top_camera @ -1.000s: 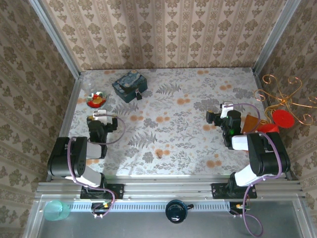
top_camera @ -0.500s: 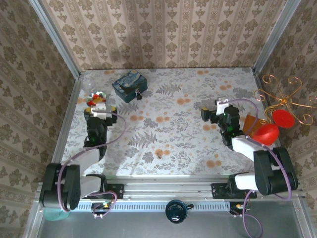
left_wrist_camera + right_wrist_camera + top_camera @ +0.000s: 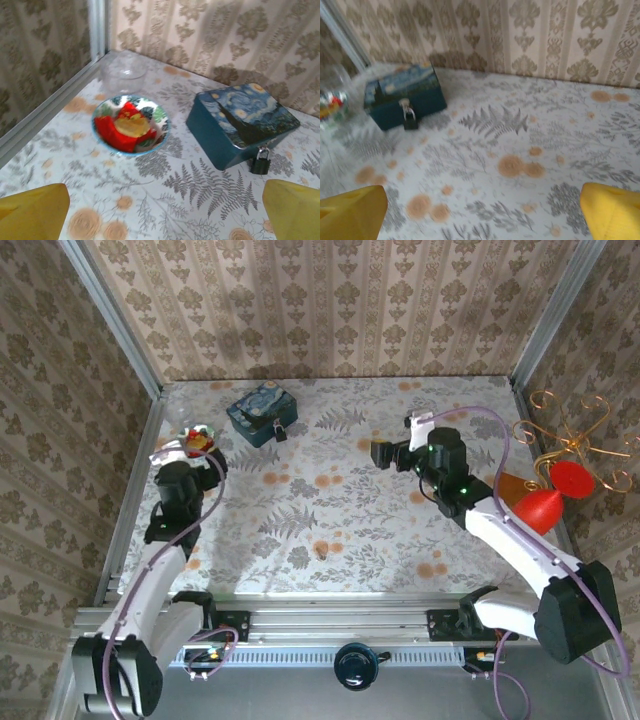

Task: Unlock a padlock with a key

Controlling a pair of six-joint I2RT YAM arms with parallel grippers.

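The small dark padlock (image 3: pixel 281 431) hangs on the front of a dark-blue swirl-painted box (image 3: pixel 262 412) at the far left of the table. The left wrist view has the padlock (image 3: pixel 260 162) at lower right, and it (image 3: pixel 409 119) hangs at upper left in the right wrist view. A tiny key (image 3: pixel 321 551) lies on the tablecloth near the front middle. My left gripper (image 3: pixel 190 452) hovers open left of the box, yellow fingertips (image 3: pixel 32 212) wide apart. My right gripper (image 3: pixel 382 453) is open over the middle, well right of the box, pads (image 3: pixel 612 212) holding nothing.
A patterned bowl (image 3: pixel 131 125) with red and yellow pieces sits left of the box, a clear glass cup (image 3: pixel 124 72) behind it. A gold wire stand (image 3: pixel 575 435) and red pieces (image 3: pixel 540 508) are at the right edge. Wallpapered walls enclose three sides.
Both arms have stretched away from their bases: the left gripper went toward the bowl, and the right gripper went left and farther in, toward the table's middle. Both stayed open.
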